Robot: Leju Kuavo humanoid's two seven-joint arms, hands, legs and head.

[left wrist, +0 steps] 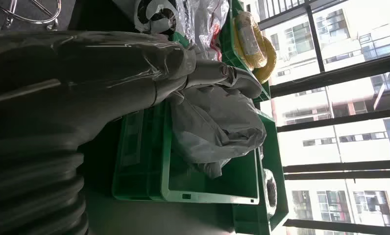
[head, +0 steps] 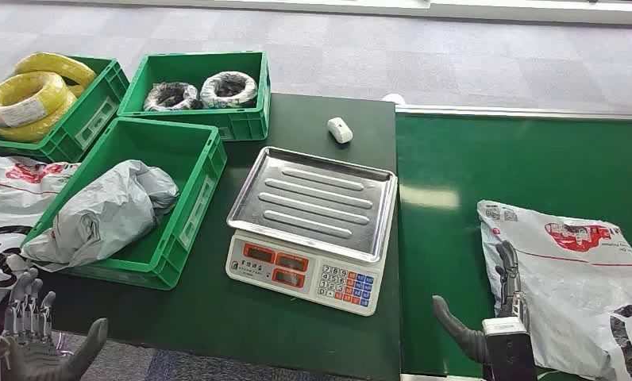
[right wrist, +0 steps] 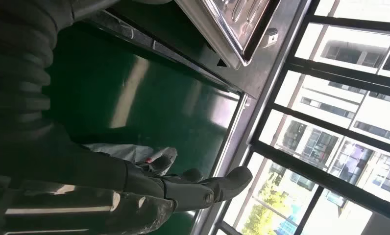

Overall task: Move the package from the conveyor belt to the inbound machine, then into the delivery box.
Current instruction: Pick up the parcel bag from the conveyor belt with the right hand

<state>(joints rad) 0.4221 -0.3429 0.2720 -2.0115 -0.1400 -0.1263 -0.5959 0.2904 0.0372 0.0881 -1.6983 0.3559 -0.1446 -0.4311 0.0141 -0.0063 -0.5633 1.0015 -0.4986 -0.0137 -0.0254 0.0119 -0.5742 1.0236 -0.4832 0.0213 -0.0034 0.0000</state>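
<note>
The package, a white plastic mail bag with red print, lies on the green conveyor belt at the right. My right hand is at its left edge, with the fingers stretched along the bag's edge and the thumb spread out over the belt; it grips nothing. The right wrist view shows those fingers beside the bag. The inbound machine, a scale with a steel tray, stands left of the belt. The green delivery box holds a grey bag. My left hand hangs open at the lower left.
Behind the box stand two more green crates, one with yellow cable coils and one with black-and-white coils. A small white object lies behind the scale. More white bags lie at the far left.
</note>
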